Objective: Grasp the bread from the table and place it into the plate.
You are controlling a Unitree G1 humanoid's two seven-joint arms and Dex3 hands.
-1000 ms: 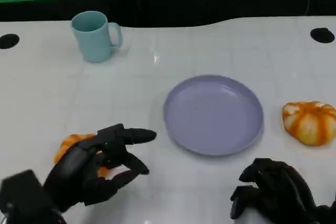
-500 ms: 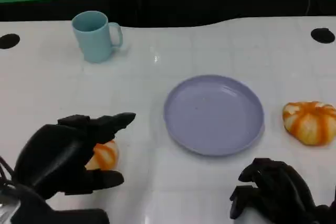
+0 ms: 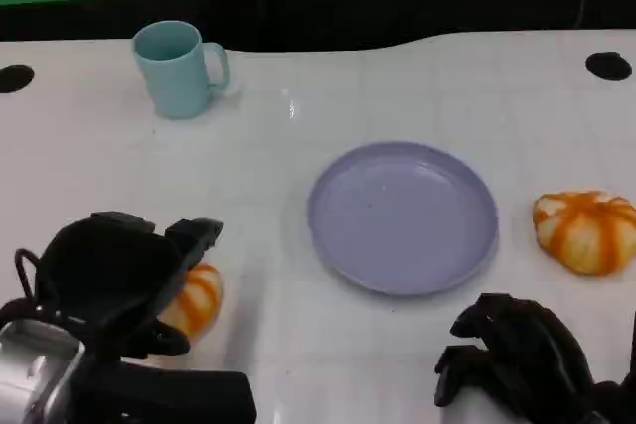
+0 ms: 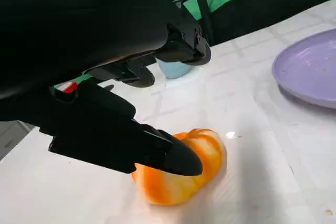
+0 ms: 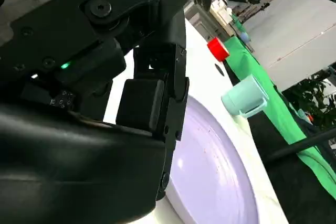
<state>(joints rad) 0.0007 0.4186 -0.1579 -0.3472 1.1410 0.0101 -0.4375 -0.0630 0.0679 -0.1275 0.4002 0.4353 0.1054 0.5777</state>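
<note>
An orange-and-white bread roll lies on the white table at the lower left. My left hand arches over it from the left, hiding its left half. In the left wrist view one finger lies against the roll while the others stay spread above it, clear of it. The lilac plate sits bare in the middle of the table, to the right of the roll. My right hand rests near the front edge at the lower right, fingers curled in with nothing in them.
A second orange-and-white roll lies to the right of the plate. A light-blue mug stands at the back left. The table's far edge meets a black and green backdrop. A small red object shows beyond the mug in the right wrist view.
My left hand has drawn back toward the lower left and come down over the roll, its fingers now spread wider over it. The right hand has stayed put.
</note>
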